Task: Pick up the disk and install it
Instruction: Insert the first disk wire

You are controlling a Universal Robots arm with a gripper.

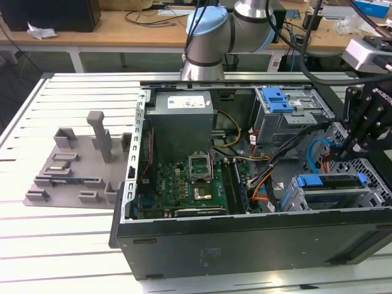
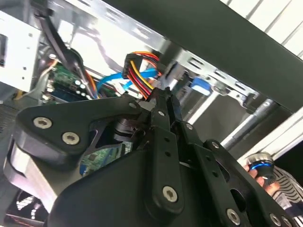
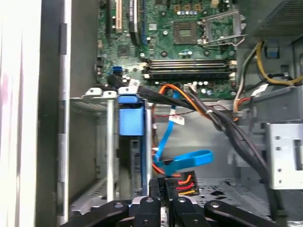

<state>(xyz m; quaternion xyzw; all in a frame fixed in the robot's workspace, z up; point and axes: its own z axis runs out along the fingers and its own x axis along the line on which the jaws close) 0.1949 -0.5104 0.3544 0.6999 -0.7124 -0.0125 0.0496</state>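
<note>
The disk (image 1: 331,184) sits edge-up in the silver drive cage (image 1: 373,196) at the near corner of the open computer case, on the exterior view's right. Its blue carrier bracket runs along the top. In the first wrist view the bracket's blue tab (image 3: 130,118) and the disk's edge (image 3: 137,161) stand in the cage slot. My black gripper (image 1: 344,152) hangs just above and behind the cage. Its fingers (image 3: 165,187) are pressed together with nothing between them, close to a red-and-yellow power plug (image 3: 183,179). The second wrist view also shows the fingertips (image 2: 165,101) closed.
A grey power supply (image 1: 184,119) and green motherboard (image 1: 190,187) occupy the case's left part. A second cage with a blue latch (image 1: 277,99) stands at the back. A blue data cable (image 3: 184,158) and black wire bundles (image 3: 227,127) cross near the gripper. A grey fixture (image 1: 73,171) lies outside.
</note>
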